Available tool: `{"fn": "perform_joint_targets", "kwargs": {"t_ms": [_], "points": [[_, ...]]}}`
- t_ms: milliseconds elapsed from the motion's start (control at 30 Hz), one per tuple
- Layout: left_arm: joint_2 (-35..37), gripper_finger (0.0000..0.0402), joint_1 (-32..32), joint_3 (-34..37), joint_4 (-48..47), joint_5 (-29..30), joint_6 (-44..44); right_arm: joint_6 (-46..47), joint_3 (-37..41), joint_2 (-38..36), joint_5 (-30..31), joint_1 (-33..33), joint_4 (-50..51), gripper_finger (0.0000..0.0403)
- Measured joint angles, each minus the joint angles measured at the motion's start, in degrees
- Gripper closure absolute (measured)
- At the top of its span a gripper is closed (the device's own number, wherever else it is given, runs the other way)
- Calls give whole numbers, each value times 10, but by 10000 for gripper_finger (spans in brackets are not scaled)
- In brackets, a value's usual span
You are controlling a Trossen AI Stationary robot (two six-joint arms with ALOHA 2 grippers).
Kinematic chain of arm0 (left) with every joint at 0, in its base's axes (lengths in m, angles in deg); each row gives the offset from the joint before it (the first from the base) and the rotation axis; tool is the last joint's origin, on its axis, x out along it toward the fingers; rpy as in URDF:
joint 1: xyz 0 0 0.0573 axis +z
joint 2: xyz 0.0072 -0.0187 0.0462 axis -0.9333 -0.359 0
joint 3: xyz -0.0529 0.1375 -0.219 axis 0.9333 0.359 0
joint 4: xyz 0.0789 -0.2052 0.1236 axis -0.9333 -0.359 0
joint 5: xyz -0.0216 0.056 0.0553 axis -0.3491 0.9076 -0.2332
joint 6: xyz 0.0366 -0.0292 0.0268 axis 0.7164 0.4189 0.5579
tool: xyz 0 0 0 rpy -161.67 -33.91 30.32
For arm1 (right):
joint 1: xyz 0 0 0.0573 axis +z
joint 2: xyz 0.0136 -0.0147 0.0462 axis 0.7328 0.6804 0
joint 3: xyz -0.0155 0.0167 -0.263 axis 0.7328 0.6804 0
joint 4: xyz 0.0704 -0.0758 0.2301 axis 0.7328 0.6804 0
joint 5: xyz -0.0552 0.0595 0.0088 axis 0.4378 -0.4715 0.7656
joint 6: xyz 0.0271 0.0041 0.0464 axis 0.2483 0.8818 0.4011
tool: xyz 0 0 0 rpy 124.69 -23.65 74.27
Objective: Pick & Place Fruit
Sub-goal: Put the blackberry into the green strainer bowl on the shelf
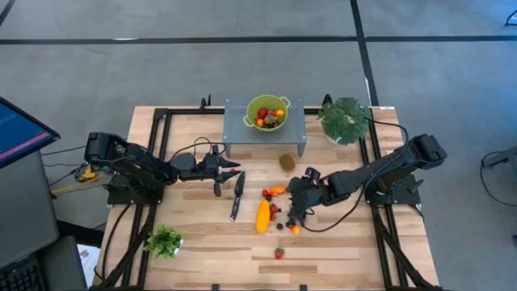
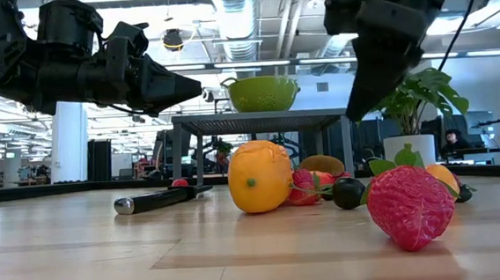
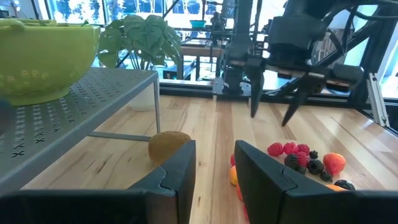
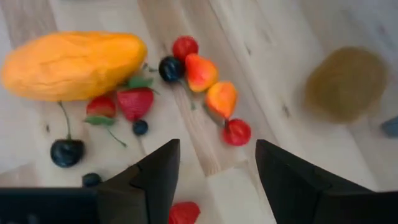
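Note:
Loose fruit lies on the wooden table: a long yellow-orange fruit (image 1: pixel 262 216), a brown kiwi (image 1: pixel 287 162), a lone strawberry (image 1: pixel 279 253) and a cluster of small red, orange and dark pieces (image 4: pixel 205 87). My right gripper (image 4: pixel 217 180) hangs open above this cluster, slanting down, with nothing between its fingers; it also shows in the left wrist view (image 3: pixel 273 112). My left gripper (image 3: pixel 214 177) waits level at mid-left (image 1: pixel 238 171), open and holding nothing. A green bowl (image 1: pixel 266 111) with some fruit inside stands on a grey perforated rack (image 1: pixel 242 133).
A black-handled knife (image 1: pixel 237 194) lies left of the long fruit. Leafy plants stand at the far right (image 1: pixel 345 120) and near left (image 1: pixel 164 240). A dark metal frame (image 1: pixel 380 234) borders the table's sides.

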Motion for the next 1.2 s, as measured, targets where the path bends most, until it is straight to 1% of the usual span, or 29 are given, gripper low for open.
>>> {"fn": "perform_joint_targets", "kwargs": {"t_ms": [133,333,433,533,667,800,1200], "points": [[0,296,0,0,0,0,0,30,18,0,-27,8,-39,193],[0,296,0,0,0,-1,0,41,33,2,-29,43,-80,203],[0,296,0,0,0,-2,0,41,37,21,-28,60,-98,210],[0,296,0,0,0,-2,0,28,35,56,-24,70,-122,215],[0,296,0,0,0,-2,0,15,36,99,-22,74,-130,219],[0,296,0,0,0,-2,0,13,35,113,-14,72,-142,226],[0,296,0,0,0,0,0,41,36,113,-13,70,-109,252]]}}
